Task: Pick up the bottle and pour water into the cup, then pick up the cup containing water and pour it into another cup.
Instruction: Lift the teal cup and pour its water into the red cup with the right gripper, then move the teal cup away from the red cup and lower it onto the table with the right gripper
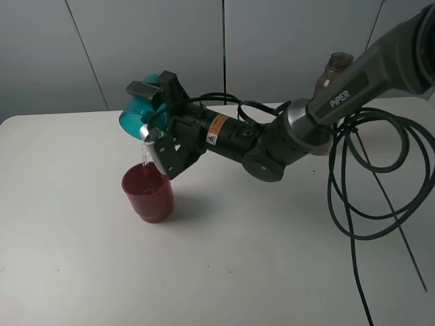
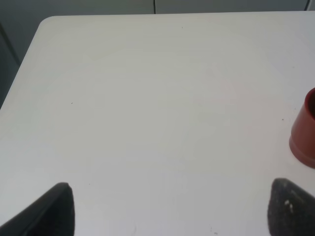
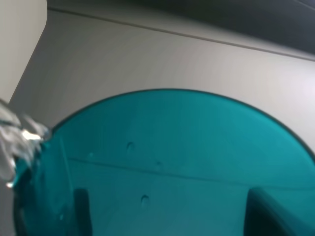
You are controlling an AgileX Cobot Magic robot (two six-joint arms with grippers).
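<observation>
My right gripper (image 1: 151,109) reaches across to the left and is shut on the teal cup (image 1: 138,111), tipped on its side above the red cup (image 1: 148,194). A thin stream of water (image 1: 145,155) falls from the teal cup's rim into the red cup, which stands upright on the white table (image 1: 217,272). In the right wrist view the teal cup (image 3: 167,167) fills the frame, with water (image 3: 17,140) spilling at its edge. My left gripper (image 2: 170,209) is open over bare table; the red cup (image 2: 305,130) shows at that view's edge. The bottle's neck (image 1: 335,68) peeks from behind the right arm.
Black cables (image 1: 380,176) loop over the table on the right behind the right arm (image 1: 272,142). The table's left edge and rounded corner show in the left wrist view (image 2: 29,54). A grey wall stands behind the table.
</observation>
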